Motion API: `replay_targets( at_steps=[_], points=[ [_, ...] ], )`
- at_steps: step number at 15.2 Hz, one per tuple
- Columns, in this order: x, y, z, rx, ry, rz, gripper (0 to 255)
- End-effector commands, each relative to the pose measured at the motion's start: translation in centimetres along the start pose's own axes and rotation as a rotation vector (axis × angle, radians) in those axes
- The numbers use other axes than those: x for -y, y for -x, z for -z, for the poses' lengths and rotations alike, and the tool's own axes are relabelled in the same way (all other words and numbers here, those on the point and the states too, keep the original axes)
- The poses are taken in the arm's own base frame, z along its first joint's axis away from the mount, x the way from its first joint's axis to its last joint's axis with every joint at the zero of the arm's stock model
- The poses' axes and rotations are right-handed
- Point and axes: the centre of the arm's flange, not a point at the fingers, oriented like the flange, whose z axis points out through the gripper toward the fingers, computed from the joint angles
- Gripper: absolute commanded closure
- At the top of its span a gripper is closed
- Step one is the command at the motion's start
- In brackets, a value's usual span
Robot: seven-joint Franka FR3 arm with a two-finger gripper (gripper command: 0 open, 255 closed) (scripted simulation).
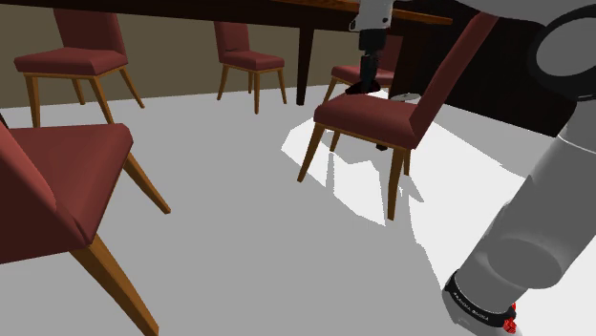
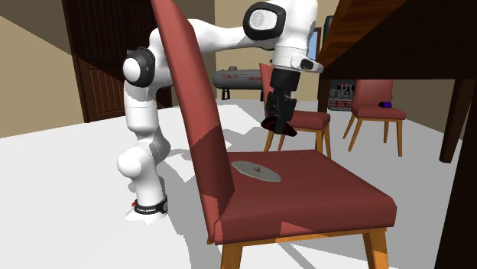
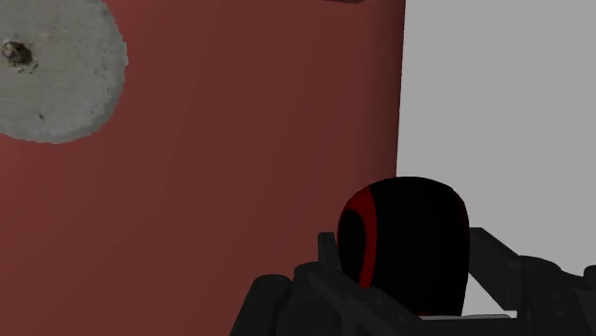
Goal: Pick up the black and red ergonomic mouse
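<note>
A black mouse with a red stripe [image 3: 406, 239] sits clasped between my gripper's two black fingers [image 3: 489, 260]. In the second exterior view my gripper [image 2: 278, 122] points down with the mouse [image 2: 274, 125] hanging a little above the dark red chair seat [image 2: 321, 191], near its far edge. The shoulder view has my gripper [image 1: 366, 84] over that same chair seat [image 1: 368, 116], with the mouse as a dark shape at the fingertips.
A flat grey disc [image 2: 256, 171] with a small dark speck lies on the seat, beside the gripper [image 3: 57, 72]. The chair's tall back [image 2: 191, 107] rises at the left side of the seat in the second exterior view. Other red chairs [image 1: 72, 62] and a dark table [image 1: 315, 14] stand around on the pale floor [image 1: 239, 210].
</note>
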Motion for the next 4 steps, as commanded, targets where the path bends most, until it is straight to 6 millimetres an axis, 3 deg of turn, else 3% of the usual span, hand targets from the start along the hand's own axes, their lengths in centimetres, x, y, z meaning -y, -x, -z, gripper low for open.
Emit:
replay_targets(
  at_steps=[1,4],
  points=[
    [-0.36,-0.79,2.67,-0.1,0.063,-0.002,255],
    [-0.31,-0.7,3.26,-0.1,0.063,-0.002,255]
  ],
)
